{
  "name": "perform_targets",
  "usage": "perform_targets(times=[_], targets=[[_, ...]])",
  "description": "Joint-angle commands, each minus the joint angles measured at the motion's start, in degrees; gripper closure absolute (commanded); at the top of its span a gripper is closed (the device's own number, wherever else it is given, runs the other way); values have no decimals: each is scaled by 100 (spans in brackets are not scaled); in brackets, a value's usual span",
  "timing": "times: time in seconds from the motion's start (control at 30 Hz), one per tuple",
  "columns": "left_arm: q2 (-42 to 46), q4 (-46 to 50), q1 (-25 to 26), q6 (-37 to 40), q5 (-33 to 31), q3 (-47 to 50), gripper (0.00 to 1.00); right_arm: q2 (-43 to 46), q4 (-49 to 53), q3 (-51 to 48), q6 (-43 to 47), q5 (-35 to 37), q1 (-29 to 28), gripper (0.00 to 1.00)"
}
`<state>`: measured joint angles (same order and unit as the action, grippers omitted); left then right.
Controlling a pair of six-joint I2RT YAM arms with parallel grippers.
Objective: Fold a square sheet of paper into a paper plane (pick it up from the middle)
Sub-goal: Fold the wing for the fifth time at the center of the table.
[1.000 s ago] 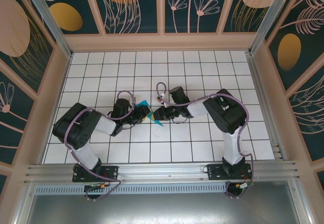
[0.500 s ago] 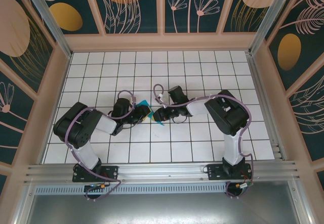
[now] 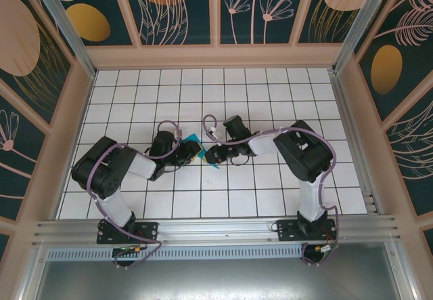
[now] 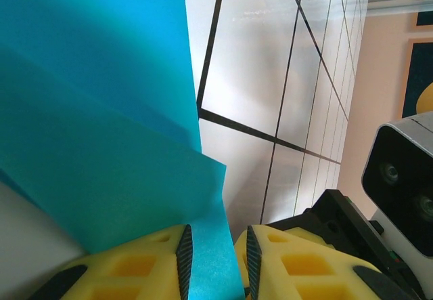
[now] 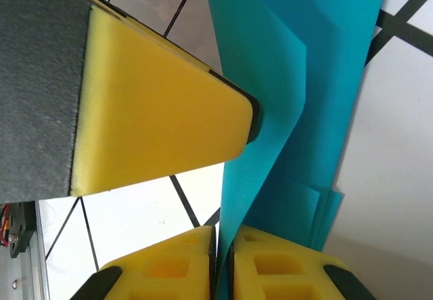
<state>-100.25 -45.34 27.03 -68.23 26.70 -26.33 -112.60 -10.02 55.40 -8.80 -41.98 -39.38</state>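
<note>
Top view: paper (image 3: 192,139) a small cyan scrap mid-frame. Wrist views, bottom edge, show more: left tool (image 4: 213,266) part open & right tool (image 5: 222,266) with its folded layers between the fingers.

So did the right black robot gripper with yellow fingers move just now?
Yes, slightly: the right gripper turned in place above the white tiled table's black grid lines, at the folded cyan-blue paper.

The top camera sits above and behind the arm bases, looking down on the whole tiled table (image 3: 270,90). Each wrist camera peers along its own yellow fingertips (image 4: 128,266) (image 5: 169,266), very near, facing the other arm. All three share the folded cyan paper (image 3: 192,139).
</note>
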Motion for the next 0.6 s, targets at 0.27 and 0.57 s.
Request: perform_targets(times=[0.27, 0.57], targets=[[-37, 346, 21, -4, -98, -158, 70, -82, 180, -107, 371, 560, -26, 95], [900, 339, -64, 70, 24, -104, 65, 64, -283, -289, -143, -220, 111, 100]])
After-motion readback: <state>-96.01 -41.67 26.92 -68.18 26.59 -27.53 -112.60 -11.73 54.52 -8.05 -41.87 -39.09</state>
